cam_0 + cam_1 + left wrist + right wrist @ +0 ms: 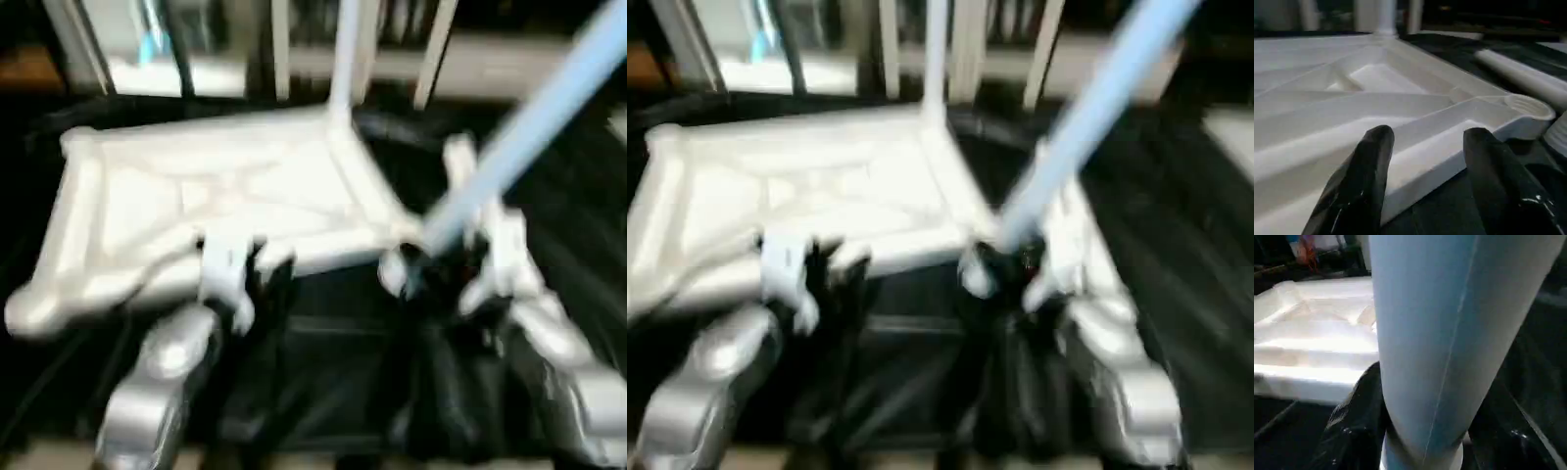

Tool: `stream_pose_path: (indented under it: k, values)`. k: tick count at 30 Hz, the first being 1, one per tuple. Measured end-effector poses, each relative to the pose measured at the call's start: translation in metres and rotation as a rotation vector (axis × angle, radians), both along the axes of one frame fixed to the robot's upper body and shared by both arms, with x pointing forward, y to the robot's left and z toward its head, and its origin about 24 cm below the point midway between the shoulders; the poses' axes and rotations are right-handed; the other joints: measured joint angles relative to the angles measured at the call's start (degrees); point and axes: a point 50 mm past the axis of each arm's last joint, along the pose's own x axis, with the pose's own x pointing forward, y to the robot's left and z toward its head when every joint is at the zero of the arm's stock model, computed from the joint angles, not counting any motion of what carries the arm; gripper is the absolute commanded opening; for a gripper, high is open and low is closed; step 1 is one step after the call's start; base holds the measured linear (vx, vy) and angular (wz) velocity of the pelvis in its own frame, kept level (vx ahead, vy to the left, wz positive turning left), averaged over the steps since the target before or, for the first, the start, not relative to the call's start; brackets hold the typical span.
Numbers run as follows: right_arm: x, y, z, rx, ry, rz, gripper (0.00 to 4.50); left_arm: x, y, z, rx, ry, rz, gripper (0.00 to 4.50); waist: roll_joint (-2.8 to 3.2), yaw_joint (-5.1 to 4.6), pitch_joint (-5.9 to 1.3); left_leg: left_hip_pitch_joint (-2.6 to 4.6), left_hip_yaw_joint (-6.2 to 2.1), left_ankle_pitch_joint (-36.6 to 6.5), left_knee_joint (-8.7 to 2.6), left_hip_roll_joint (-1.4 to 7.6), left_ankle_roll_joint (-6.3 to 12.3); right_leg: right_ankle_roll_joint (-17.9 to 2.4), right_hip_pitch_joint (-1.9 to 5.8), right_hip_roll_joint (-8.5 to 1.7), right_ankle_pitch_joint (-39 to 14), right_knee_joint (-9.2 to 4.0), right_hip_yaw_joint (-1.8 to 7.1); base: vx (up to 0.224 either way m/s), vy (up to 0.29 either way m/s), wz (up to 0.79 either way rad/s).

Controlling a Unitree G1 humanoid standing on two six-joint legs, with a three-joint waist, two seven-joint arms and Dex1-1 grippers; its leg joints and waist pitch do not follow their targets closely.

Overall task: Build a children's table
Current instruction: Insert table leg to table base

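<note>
**Inspector:** Holding a leg, the right tool is clamped near its lower end; the shaft slants up and away to the robot's right.

**Clerk:** And the target?

**Inspector:** The tabletop lies ribs-up on the dark surface, its near-right corner socket just beside that end. The left tool, half-open, empty, hovers at the near edge.

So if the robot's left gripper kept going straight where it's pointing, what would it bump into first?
Probably the tabletop. The left gripper has its open black fingers aimed at the near edge of the upside-down top, close to the empty corner socket. Depth is hard to judge.
</note>
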Motion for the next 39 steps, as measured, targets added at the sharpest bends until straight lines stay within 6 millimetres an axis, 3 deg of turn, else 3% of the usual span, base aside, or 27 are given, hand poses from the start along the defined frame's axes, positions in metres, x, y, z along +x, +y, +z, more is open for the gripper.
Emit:
stream_pose_path:
  k: [1, 2, 4, 5, 8, 10, 11, 12, 13, 14, 15, 16, 17, 18, 19, 20, 22, 24, 26, 28, 32, 34, 35, 36, 37, 38, 39]
  values:
    - [0.000, -0.002, 0.000, -0.005, 0.000, -0.003, 1.84, 0.000, -0.001, -0.001, -0.009, 0.005, 0.010, 2.57, 0.31, 0.25, 0.18, 0.80, -2.19, -0.38, 2.70, -1.66, 0.49, 0.01, 1.18, 0.22, 0.00, -0.77, 0.09, 0.026, -0.091, -0.16]
    - [0.000, -0.005, -0.001, -0.016, 0.004, -0.011, 1.84, 0.000, -0.001, 0.000, -0.016, 0.002, 0.015, 2.57, 0.66, 0.31, 0.27, 3.31, -2.79, -0.63, 2.51, -2.83, 0.87, -0.01, 2.92, 0.61, -0.01, -2.39, 0.20, 0.085, -0.048, 0.06]
    - [0.001, -0.007, 0.001, -0.029, -0.001, -0.009, 1.84, 0.001, 0.001, 0.004, -0.019, -0.021, 0.042, 2.57, 1.56, -0.10, 0.50, 8.09, -2.97, -3.63, -2.85, -3.46, -0.44, -0.30, 5.98, 1.57, 0.25, -5.51, -0.21, 0.143, -0.024, 0.11]
    - [0.002, -0.007, 0.001, -0.035, -0.003, 0.012, 1.84, 0.002, 0.004, 0.005, -0.020, -0.029, 0.069, 2.57, 1.84, -0.30, 0.83, 10.33, -2.79, -3.53, -4.63, -3.17, -0.94, -0.48, 8.51, 2.03, 0.43, -7.80, -0.30, 0.148, 0.009, 0.21]
    - [0.009, 0.003, 0.013, -0.039, -0.043, 0.080, 1.84, 0.000, 0.016, 0.005, -0.009, -0.033, 0.136, 2.57, 0.05, -1.89, 0.83, 15.48, -2.67, -3.46, -9.25, -3.42, -1.09, -1.95, 12.61, 1.57, 1.11, -11.86, -0.92, 0.213, 0.002, 0.13]
    - [0.015, 0.010, 0.025, -0.040, -0.087, 0.111, 1.84, -0.001, 0.025, 0.004, 0.000, -0.029, 0.179, 2.57, -1.25, -3.70, 0.18, 17.03, -3.48, -4.45, -9.98, -3.88, -0.79, -0.50, 10.70, -0.26, 1.55, -8.96, -0.09, 0.302, -0.035, -0.10]
    - [0.017, 0.011, 0.027, -0.039, -0.101, 0.111, 1.84, -0.002, 0.026, 0.002, -0.001, -0.024, 0.189, 2.57, -1.83, -5.12, -0.25, 17.90, -4.37, -5.38, -10.20, -4.27, -0.76, 1.46, 7.93, -1.84, 2.61, -8.04, 0.61, 0.265, -0.055, -0.24]
    - [0.017, 0.010, 0.025, -0.039, -0.096, 0.108, 1.84, -0.002, 0.026, 0.003, 0.000, -0.027, 0.190, 2.57, -3.26, -6.18, -0.80, 18.65, -4.53, -6.20, -10.22, -5.03, -0.20, 2.11, 6.53, -3.06, 3.70, -10.48, 1.49, 0.210, -0.029, -0.20]
    - [0.017, 0.007, 0.023, -0.044, -0.084, 0.100, 1.84, -0.002, 0.024, 0.004, 0.003, -0.034, 0.186, 2.57, -4.84, -7.03, -1.12, 19.11, -4.45, -7.37, -9.77, -6.09, 1.07, 4.03, 6.70, -4.30, 7.96, -12.28, 2.59, 0.210, -0.029, -0.20]
    - [0.015, -0.004, 0.017, -0.058, -0.060, 0.064, 1.84, -0.002, 0.014, 0.004, -0.011, -0.029, 0.157, 2.57, -5.27, -7.20, -1.16, 19.12, -4.75, -8.73, -6.66, -5.54, 4.62, 3.80, 8.57, -3.17, 6.73, -12.55, 3.84, 0.218, 0.034, 0.00]
    - [0.016, -0.010, 0.014, -0.062, -0.044, 0.042, 1.84, -0.004, 0.005, 0.002, -0.025, -0.019, 0.126, 2.57, -4.44, -6.75, -0.90, 17.28, -5.42, -8.52, -2.28, -5.67, 5.13, 3.67, 9.92, -2.60, 6.64, -13.62, 4.17, 0.231, 0.088, 0.00]
    - [0.017, -0.014, 0.014, -0.059, -0.040, 0.021, 1.84, -0.005, 0.001, 0.002, -0.025, -0.016, 0.109, 2.57, -3.70, -6.23, -0.65, 14.98, -5.51, -8.17, 1.48, -6.41, 4.48, 3.68, 11.36, -2.32, 6.63, -14.69, 4.80, 0.231, 0.088, 0.00]
    - [0.018, -0.012, 0.014, -0.051, -0.045, 0.022, 1.84, -0.005, 0.003, 0.005, -0.014, -0.035, 0.105, 2.57, -3.18, -5.67, -0.72, 10.32, -5.68, -6.03, 2.08, -6.63, 0.87, 3.58, 11.49, -2.31, 6.79, -15.01, 4.96, 0.064, 0.109, -0.06]
    - [0.018, -0.010, 0.014, -0.048, -0.042, 0.029, 1.84, -0.006, 0.006, 0.007, -0.001, -0.046, 0.098, 2.57, -2.69, -4.93, -0.63, 7.91, -6.03, -3.38, -1.29, -5.75, 0.07, 3.52, 11.48, -2.10, 6.73, -14.49, 4.24, -0.272, 0.028, -0.03]
    - [0.018, -0.007, 0.015, -0.049, -0.047, 0.044, 1.84, -0.008, 0.008, 0.007, 0.011, -0.051, 0.090, 2.57, -1.13, -4.14, -0.41, 7.04, -6.38, 1.11, -8.48, -3.68, 0.46, 3.33, 11.51, -1.21, 6.61, -13.84, 2.39, -0.272, 0.028, -0.03]
    - [0.019, 0.001, 0.015, -0.027, -0.047, 0.064, 1.84, -0.012, 0.012, 0.003, 0.030, -0.035, 0.088, 2.57, -0.08, -3.28, 0.32, 5.85, -7.01, 5.97, -8.15, -2.13, -0.46, 3.33, 11.46, -0.43, 5.96, -12.14, 0.48, -0.329, -0.017, -0.21]
    - [0.016, 0.010, 0.010, -0.015, -0.032, 0.100, 1.84, -0.016, 0.022, -0.007, 0.061, 0.016, 0.114, 2.57, 0.09, -2.54, 0.49, 5.72, -6.94, 6.01, -8.07, -2.32, -0.10, 2.63, 10.91, -0.63, 6.21, -11.80, 0.65, -0.120, 0.054, -0.13]
    - [0.016, 0.009, 0.009, -0.016, -0.028, 0.097, 1.84, -0.016, 0.022, -0.008, 0.070, 0.018, 0.112, 2.57, -0.21, -1.50, 0.45, 5.83, -5.44, 7.29, -10.10, -2.49, 0.26, 3.34, 10.96, -1.50, 6.71, -13.33, 0.66, -0.118, 0.065, 0.01]
    - [0.014, 0.007, 0.006, -0.015, -0.016, 0.087, 1.84, -0.016, 0.020, -0.008, 0.077, 0.019, 0.099, 2.57, -0.49, -1.43, 0.68, 6.83, -3.53, 8.09, -12.17, -2.12, -0.02, 4.85, 10.76, -2.45, 7.75, -14.54, 0.98, -0.150, 0.024, 0.00]
    - [0.013, 0.006, 0.003, -0.014, -0.008, 0.079, 1.84, -0.017, 0.018, -0.009, 0.081, 0.020, 0.089, 2.57, -0.74, -1.30, 1.04, 7.48, -2.87, 6.64, -12.36, -2.11, -1.71, 5.05, 10.76, -3.08, 7.61, -14.89, 1.18, -0.154, 0.010, -0.12]
    - [0.005, 0.008, -0.004, 0.006, 0.009, 0.052, 1.84, -0.016, 0.013, -0.009, 0.088, 0.029, 0.051, 2.57, 1.40, -2.72, 1.99, 7.26, -3.90, 5.59, -12.64, -1.94, -2.27, 3.76, 11.97, -3.44, 6.87, -15.27, -1.77, -0.116, 0.069, -0.24]
    - [0.000, 0.006, -0.009, 0.008, 0.026, 0.033, 1.84, -0.011, 0.012, -0.002, 0.091, 0.007, 0.033, 2.57, 0.24, -2.03, 1.51, 7.14, -1.13, 5.78, -13.94, -2.09, -2.54, 1.97, 12.19, -3.46, 5.97, -11.92, -1.39, -0.160, 0.018, 0.00]
    - [0.000, 0.006, -0.008, 0.005, 0.022, 0.029, 1.84, -0.011, 0.012, 0.000, 0.087, 0.000, 0.034, 2.57, -1.18, -1.93, 0.68, 6.52, -0.67, 5.18, -11.73, -2.53, -4.61, 4.02, 10.04, -4.33, 6.02, -11.50, 0.03, 0.082, -0.088, 0.07]
    - [0.000, 0.005, -0.007, 0.002, 0.020, 0.026, 1.84, -0.014, 0.012, -0.004, 0.082, 0.017, 0.038, 2.57, -0.38, -1.01, 0.45, 6.15, -3.60, 4.49, -7.28, -2.82, -4.85, 4.41, 9.26, -4.51, 7.18, -11.31, 0.36, 0.156, -0.028, -0.26]
    - [0.000, 0.005, -0.005, 0.002, 0.012, 0.021, 1.84, -0.016, 0.010, -0.008, 0.082, 0.034, 0.023, 2.57, 1.20, -0.71, 0.13, 6.62, -6.19, 4.22, -4.99, -3.03, -4.36, 4.07, 8.75, -4.32, 8.15, -11.41, -0.38, 0.156, -0.028, -0.26]
    - [0.000, 0.004, -0.004, 0.009, 0.006, 0.013, 1.84, -0.014, 0.009, -0.005, 0.087, 0.024, 0.010, 2.57, 3.00, -0.89, -0.23, 5.97, -7.00, 3.86, -5.83, -2.94, -1.85, 3.42, 7.68, -4.10, 9.40, -11.81, -1.35, -0.052, 0.050, -0.20]
    - [-0.001, 0.005, -0.006, 0.009, 0.014, 0.013, 1.84, -0.012, 0.010, -0.003, 0.091, 0.016, 0.009, 2.57, 3.27, -1.19, -0.41, 4.93, -6.85, 5.07, -6.39, -2.81, -0.95, 1.16, 6.26, -3.22, 10.26, -11.77, -0.99, -0.181, 0.032, 0.03]
